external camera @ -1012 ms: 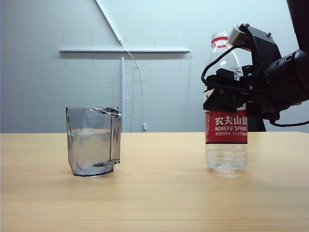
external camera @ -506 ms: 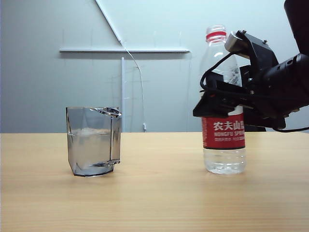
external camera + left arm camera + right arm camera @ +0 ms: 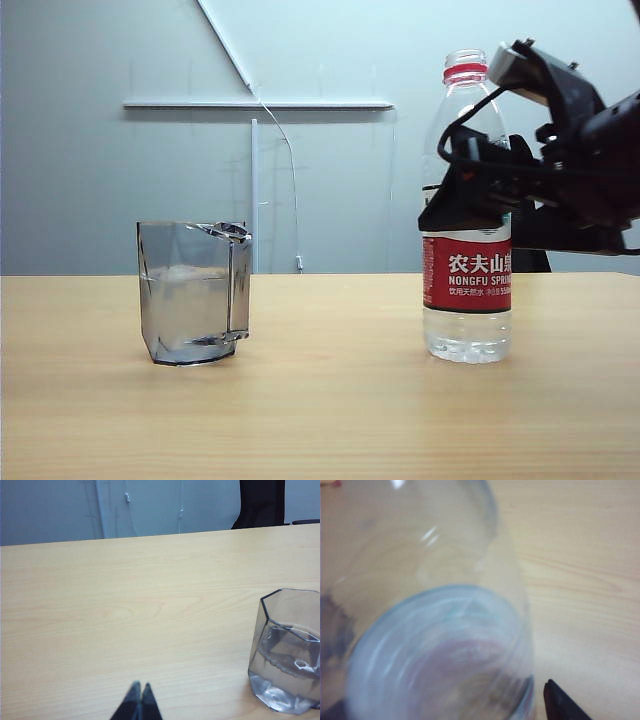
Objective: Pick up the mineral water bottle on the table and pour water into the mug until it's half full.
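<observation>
- The mineral water bottle [image 3: 467, 210] stands upright on the surface [image 3: 320, 400], on the right side of the exterior view, with only a little water [image 3: 467, 335] in its base, below the red label.
- The right gripper [image 3: 470, 195] is at the bottle's middle, at the upper part of the label. Its fingers are spread wide; in the right wrist view one dark fingertip [image 3: 560, 702] stands just beside the clear wall of the bottle and does not pinch it.
- The mug [image 3: 193, 291] sits well apart on the left of the exterior view, upright, and looks roughly half full.
- My judgement: the pouring looks done and the bottle has been set down and let go. What remains is to draw the right arm clear without tipping the bottle.
- The left gripper [image 3: 138, 702] hangs over bare surface near the mug, fingers pressed together, holding nothing.
- Risk: the bottle is tall and nearly empty, so it would topple from a light knock by a finger.
- Behind the surface are a grey wall [image 3: 80, 150], thin cables [image 3: 290, 180] and a dark chair [image 3: 261, 502]. Nothing lies between the mug and the bottle.
</observation>
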